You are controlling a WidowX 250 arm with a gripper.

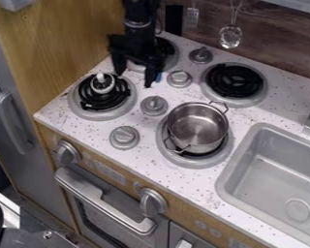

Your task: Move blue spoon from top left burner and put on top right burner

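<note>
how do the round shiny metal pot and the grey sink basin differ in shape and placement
The round shiny metal pot is circular, while the grey sink basin is roughly rectangular with rounded corners.
The pot stands on a burner; the sink is sunk into the speckled white counter.
The pot has two loop handles, whereas the sink has a round drain.
Both are open at the top.

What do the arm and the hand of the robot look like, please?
The arm is black, with a thin greyish ring around it above the hand. The hand is also black, wide and blocky at the top, with two narrower fingers.
</note>
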